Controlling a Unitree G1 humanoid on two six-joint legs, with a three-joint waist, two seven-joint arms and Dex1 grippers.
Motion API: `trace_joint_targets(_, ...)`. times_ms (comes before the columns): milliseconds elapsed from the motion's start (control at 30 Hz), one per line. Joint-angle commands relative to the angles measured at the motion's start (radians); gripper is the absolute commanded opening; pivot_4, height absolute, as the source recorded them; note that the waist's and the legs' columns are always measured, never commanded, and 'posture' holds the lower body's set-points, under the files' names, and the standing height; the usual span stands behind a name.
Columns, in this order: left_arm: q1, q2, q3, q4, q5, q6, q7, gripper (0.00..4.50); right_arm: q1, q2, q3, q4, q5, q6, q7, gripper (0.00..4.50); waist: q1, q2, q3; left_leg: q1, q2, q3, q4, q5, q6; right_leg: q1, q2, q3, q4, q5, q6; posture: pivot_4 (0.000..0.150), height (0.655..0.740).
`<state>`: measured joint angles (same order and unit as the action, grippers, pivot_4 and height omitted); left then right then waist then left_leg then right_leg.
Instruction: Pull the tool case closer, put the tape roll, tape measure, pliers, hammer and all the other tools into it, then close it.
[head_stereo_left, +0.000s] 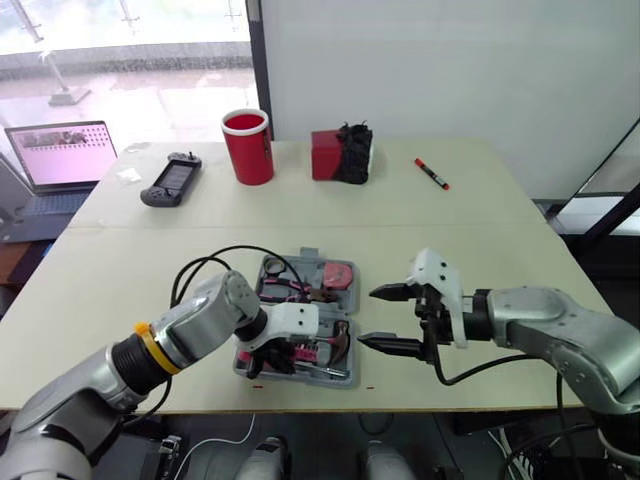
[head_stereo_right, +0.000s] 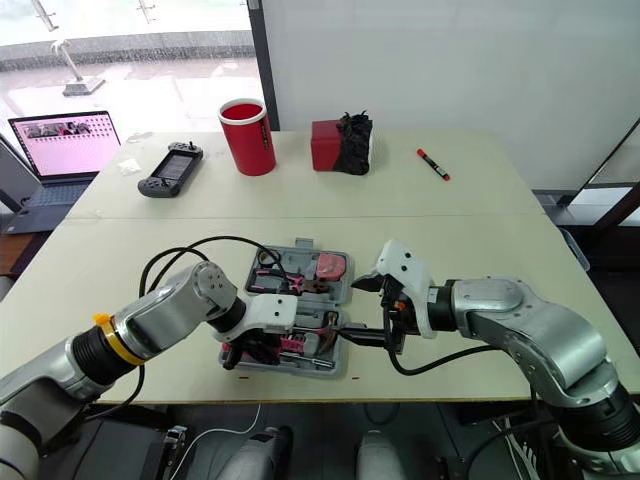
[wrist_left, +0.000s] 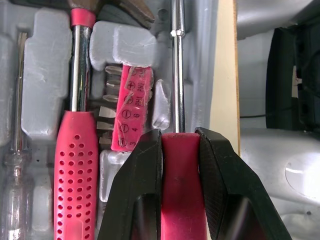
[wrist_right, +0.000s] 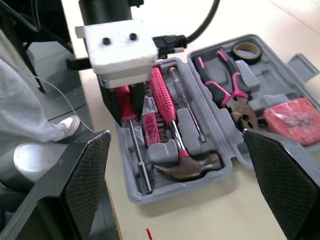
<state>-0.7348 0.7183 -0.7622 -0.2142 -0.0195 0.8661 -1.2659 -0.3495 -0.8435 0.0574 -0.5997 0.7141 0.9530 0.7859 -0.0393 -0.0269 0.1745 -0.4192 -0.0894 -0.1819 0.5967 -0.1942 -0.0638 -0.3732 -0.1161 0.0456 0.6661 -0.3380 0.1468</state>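
The grey tool case (head_stereo_left: 303, 256) lies open near the table's front edge. In its trays lie the pink-handled hammer (wrist_right: 172, 125), pliers (wrist_right: 222, 82), tape roll (wrist_right: 246, 50) and red tape measure (wrist_right: 295, 115). My left gripper (wrist_left: 178, 135) is shut on the red handle of a screwdriver (wrist_left: 177, 75), whose shaft lies along the case's front slot beside a bit holder (wrist_left: 131, 107). My right gripper (head_stereo_left: 366, 317) hovers open just right of the case, with nothing between its fingers.
At the back of the table stand a red cup (head_stereo_left: 248, 147) and a red box with a black item (head_stereo_left: 340, 153); a red marker (head_stereo_left: 431, 173) lies to their right. A game controller (head_stereo_left: 171, 180) and a laptop (head_stereo_left: 62, 152) are at the far left. A black cable (head_stereo_left: 215, 260) loops beside the case.
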Motion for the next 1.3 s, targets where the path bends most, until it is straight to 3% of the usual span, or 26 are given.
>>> trace_joint_targets(33,0.004,-0.014,0.032,-0.011,-0.007,0.003,0.015,0.54,-0.021,-0.003,-0.003,-0.002,-0.012,-0.016,0.006,4.50,0.001,0.000,0.000,0.000,0.000,0.000,0.000,0.000,0.000,0.000,0.000,0.000,0.000,0.000,0.000,0.150,0.7400)
trace_joint_targets(233,0.003,-0.023,0.033,-0.008,-0.013,0.002,0.015,0.54,-0.023,-0.003,0.004,0.006,-0.025,-0.023,0.011,4.50,0.004,0.000,0.000,0.000,0.000,0.000,0.000,0.000,0.000,0.000,0.000,0.000,0.000,0.000,0.000,0.150,0.7400)
trace_joint_targets(300,0.000,-0.023,0.032,-0.011,-0.016,-0.002,0.009,1.54,-0.022,-0.003,0.006,0.008,-0.032,-0.026,0.014,4.50,0.003,0.000,0.000,0.000,0.000,0.000,0.000,0.000,0.000,0.000,0.000,0.000,0.000,0.000,0.000,0.150,0.7400)
trace_joint_targets(367,-0.004,-0.021,0.033,-0.020,-0.019,0.002,0.003,2.26,-0.018,-0.004,0.006,0.010,-0.036,-0.029,0.017,4.50,0.003,0.000,0.000,0.000,0.000,0.000,0.000,0.000,0.000,0.000,0.000,0.000,0.000,0.000,0.000,0.150,0.7400)
trace_joint_targets(467,-0.020,0.004,0.061,-0.032,-0.031,0.006,-0.010,3.83,-0.012,0.000,0.011,0.007,-0.042,-0.037,0.026,4.50,-0.002,0.000,0.000,0.000,0.000,0.000,0.000,0.000,0.000,0.000,0.000,0.000,0.000,0.000,0.000,0.150,0.7400)
trace_joint_targets(733,0.033,0.059,0.266,-0.108,-0.149,-0.029,-0.014,3.83,-0.038,0.004,0.023,0.018,-0.046,-0.045,0.052,4.50,-0.003,0.000,0.000,0.000,0.000,0.000,0.001,0.000,0.000,0.000,0.000,0.000,0.000,0.000,0.000,0.150,0.7400)
trace_joint_targets(833,0.118,0.080,0.356,-0.094,-0.170,-0.225,-0.015,3.83,-0.053,0.007,0.032,0.028,-0.048,-0.046,0.058,4.50,-0.006,0.000,0.000,0.000,0.000,0.000,0.000,0.000,0.000,0.000,0.000,0.000,0.001,0.000,0.000,0.150,0.7400)
trace_joint_targets(933,0.224,0.084,0.435,-0.067,-0.217,-0.390,-0.042,3.00,-0.072,0.018,0.046,0.033,-0.044,-0.043,0.058,4.50,-0.005,0.001,0.000,0.000,0.001,0.000,0.000,0.000,0.000,-0.001,0.000,0.000,0.001,0.000,0.000,0.150,0.7400)
trace_joint_targets(1100,0.359,0.056,0.479,0.044,-0.193,-0.617,-0.008,0.27,-0.083,0.030,0.059,0.033,-0.042,-0.037,0.061,4.50,0.001,0.001,-0.001,0.000,0.001,0.000,0.000,0.000,0.000,0.000,-0.002,0.000,0.000,0.000,0.000,0.150,0.7400)
trace_joint_targets(1133,0.373,0.042,0.478,0.060,-0.189,-0.644,0.005,0.04,-0.085,0.033,0.060,0.035,-0.042,-0.036,0.060,4.50,0.004,0.001,-0.001,0.000,0.001,0.000,0.000,0.000,0.000,0.000,-0.002,0.000,0.000,0.000,0.000,0.150,0.7400)
trace_joint_targets(1300,0.435,0.001,0.436,0.185,-0.101,-0.768,0.064,0.04,-0.089,0.036,0.071,0.039,-0.046,-0.040,0.069,4.50,0.007,0.001,-0.001,0.000,0.001,0.000,0.000,0.000,0.000,0.000,-0.002,0.000,0.000,0.000,0.000,0.150,0.7400)
